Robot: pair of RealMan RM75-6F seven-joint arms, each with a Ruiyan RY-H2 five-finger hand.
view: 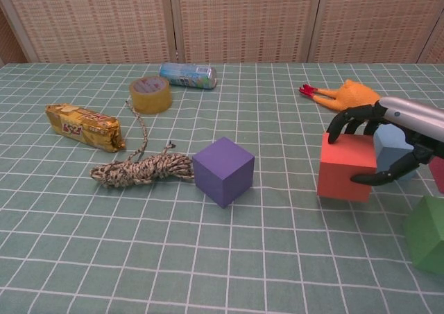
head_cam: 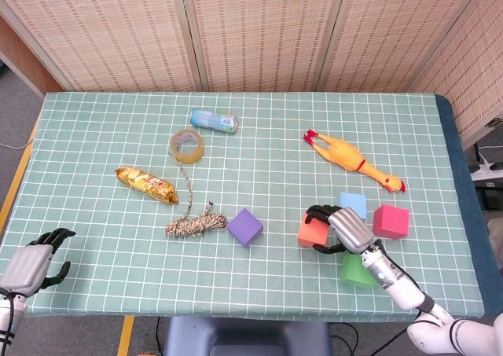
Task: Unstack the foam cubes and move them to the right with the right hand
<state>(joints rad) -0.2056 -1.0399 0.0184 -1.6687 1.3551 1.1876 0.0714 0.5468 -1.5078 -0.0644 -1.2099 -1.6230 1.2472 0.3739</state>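
Observation:
My right hand (head_cam: pixel 346 229) (view: pixel 388 142) grips a red foam cube (head_cam: pixel 312 231) (view: pixel 346 167), which sits low over the cloth just left of the green cube (head_cam: pixel 357 270) (view: pixel 426 233). A blue cube (head_cam: pixel 354 205) (view: pixel 393 145) lies behind the hand, partly hidden in the chest view. A pink cube (head_cam: pixel 390 221) stands to the right of the blue one. The purple cube (head_cam: pixel 245 227) (view: pixel 223 170) rests alone near the table's middle. My left hand (head_cam: pixel 35 262) hangs off the front left corner, fingers curled with nothing in them.
A coil of rope (head_cam: pixel 194 223) (view: pixel 141 168) lies left of the purple cube. Farther back are a snack bar (head_cam: pixel 145 184), a tape roll (head_cam: pixel 187 144) and a can (head_cam: pixel 214 121). A rubber chicken (head_cam: pixel 353 160) (view: pixel 340 95) lies at the back right.

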